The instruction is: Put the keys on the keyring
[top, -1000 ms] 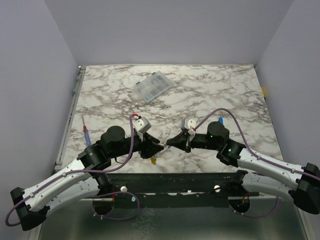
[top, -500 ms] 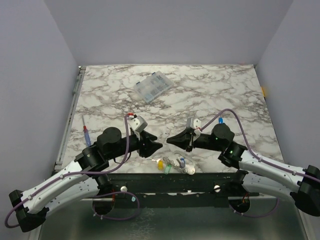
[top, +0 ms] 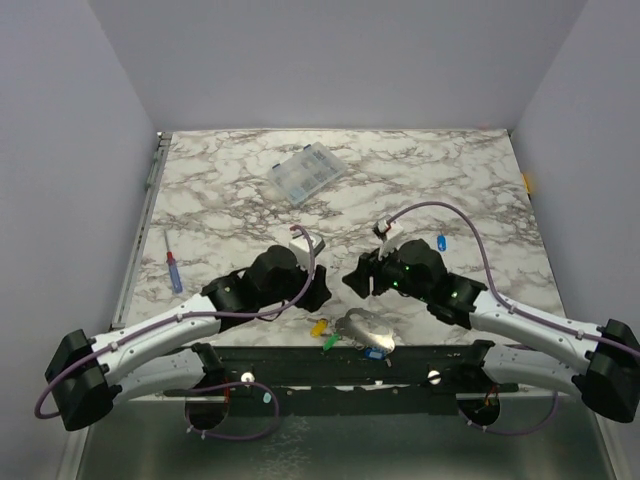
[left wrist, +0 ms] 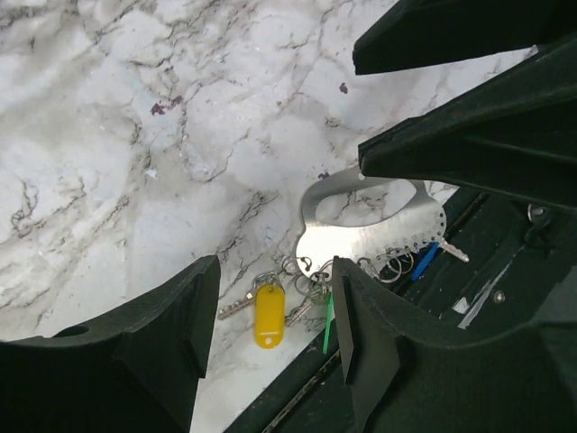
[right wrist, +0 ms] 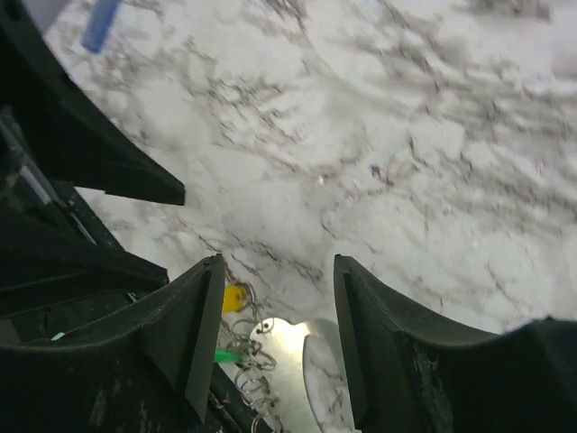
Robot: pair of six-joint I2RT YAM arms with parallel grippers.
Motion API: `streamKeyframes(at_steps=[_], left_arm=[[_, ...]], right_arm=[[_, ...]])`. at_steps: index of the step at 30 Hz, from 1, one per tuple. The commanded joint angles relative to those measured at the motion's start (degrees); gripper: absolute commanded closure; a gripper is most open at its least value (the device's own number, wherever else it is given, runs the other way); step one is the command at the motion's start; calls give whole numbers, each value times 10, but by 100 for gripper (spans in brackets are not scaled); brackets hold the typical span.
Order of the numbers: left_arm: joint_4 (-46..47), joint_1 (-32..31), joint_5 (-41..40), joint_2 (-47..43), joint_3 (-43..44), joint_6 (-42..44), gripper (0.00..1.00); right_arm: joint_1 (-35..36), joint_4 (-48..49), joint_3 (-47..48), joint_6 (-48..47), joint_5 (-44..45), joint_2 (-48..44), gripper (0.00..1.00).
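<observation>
Marble tabletop (top: 420, 180) is bearing the keyring (left wrist: 361, 230) at its near edge, with keys (left wrist: 269, 316) seemingly attached. Both the left tool (left wrist: 275, 271) and right tool (right wrist: 278, 266) are hovering spread, pinching nothing. Judged: release step; keyring with its keys is needing pickup next.

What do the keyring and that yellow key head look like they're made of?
The keyring looks like flat brushed metal: pale silver, with a bright sheen and a row of punched holes. The yellow key head is probably plastic: an opaque, smooth, evenly coloured tab.
</observation>
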Motion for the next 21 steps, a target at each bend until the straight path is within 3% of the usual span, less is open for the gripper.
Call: streamKeyframes(at_steps=[1, 5, 8, 15, 21], left_arm=[[-5, -22, 7, 36, -4, -33, 43], [10, -71, -8, 63, -5, -29, 51], [14, -100, -19, 97, 8, -39, 59], [11, -145, 9, 143, 22, -132, 61], [10, -197, -34, 157, 27, -180, 59]], right_arm=[[0, -190, 28, 149, 113, 31, 40], [-1, -266, 46, 202, 207, 44, 38], [-7, -273, 57, 210, 253, 50, 30], [-35, -267, 69, 216, 218, 74, 29], [-35, -254, 39, 225, 200, 61, 31]])
